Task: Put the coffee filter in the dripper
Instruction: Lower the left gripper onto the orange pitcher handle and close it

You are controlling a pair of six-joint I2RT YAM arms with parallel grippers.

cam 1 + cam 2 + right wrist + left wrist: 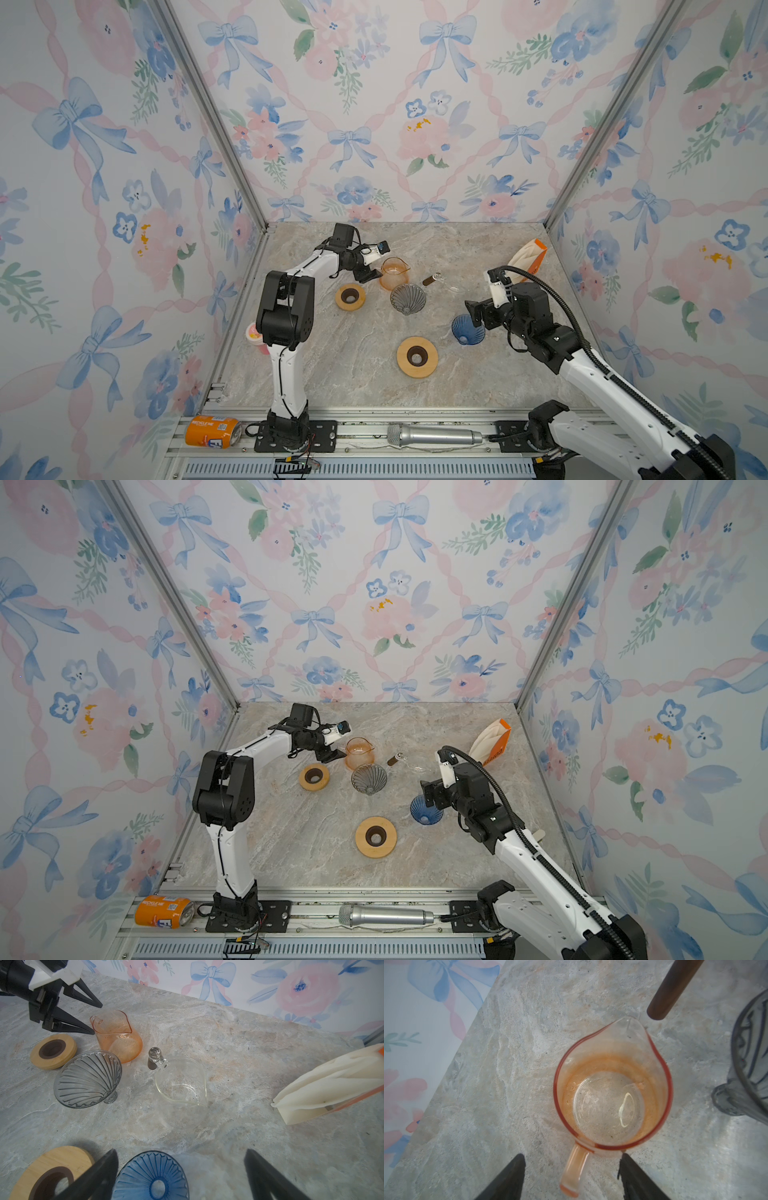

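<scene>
White coffee filters (524, 254) (332, 1080) stand in an orange pack at the back right. A grey glass dripper (408, 298) (87, 1078) lies tilted mid-table. A blue dripper (467, 330) (151, 1178) sits right of centre. My right gripper (471, 313) (180, 1152) hangs open just over the blue dripper, holding nothing. My left gripper (374, 268) (572, 1155) is open at the orange glass pitcher (394, 272) (612, 1093). Its fingers straddle the pitcher's handle (574, 1169) without touching it.
Two wooden rings (350, 296) (417, 356) lie flat on the marble table (332, 374). A clear glass server (180, 1082) with a brown handle (430, 279) lies behind the grey dripper. An orange can (212, 431) and a microphone (434, 435) rest on the front rail.
</scene>
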